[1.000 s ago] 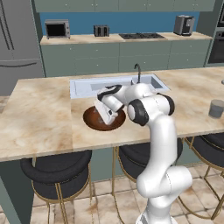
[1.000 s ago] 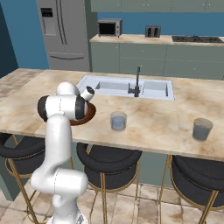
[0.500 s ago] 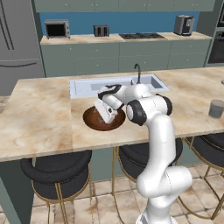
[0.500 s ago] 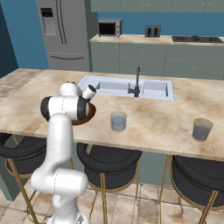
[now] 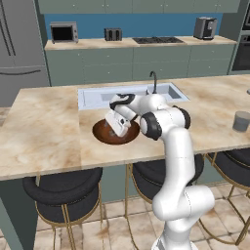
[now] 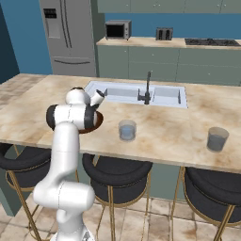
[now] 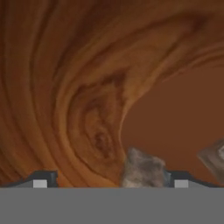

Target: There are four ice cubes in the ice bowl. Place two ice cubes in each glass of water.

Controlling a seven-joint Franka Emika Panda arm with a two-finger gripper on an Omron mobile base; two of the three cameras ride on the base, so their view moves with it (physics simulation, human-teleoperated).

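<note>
The gripper (image 7: pixel 107 181) is down inside the ice bowl (image 5: pixel 103 134) with its jaws spread wide, nothing grabbed. One ice cube (image 7: pixel 143 168) sits between the fingertips, close to one tip, and another (image 7: pixel 214 155) lies off to the side. Both glasses (image 6: pixel 127 130) (image 6: pixel 217 139) stand on the counter (image 6: pixel 164 132), well apart.

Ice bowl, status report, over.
Hand open, down inside the bowl. One cube between the fingertips, nearer one, not gripped. Another cube at the frame edge. Both glasses wait on the counter.
</note>
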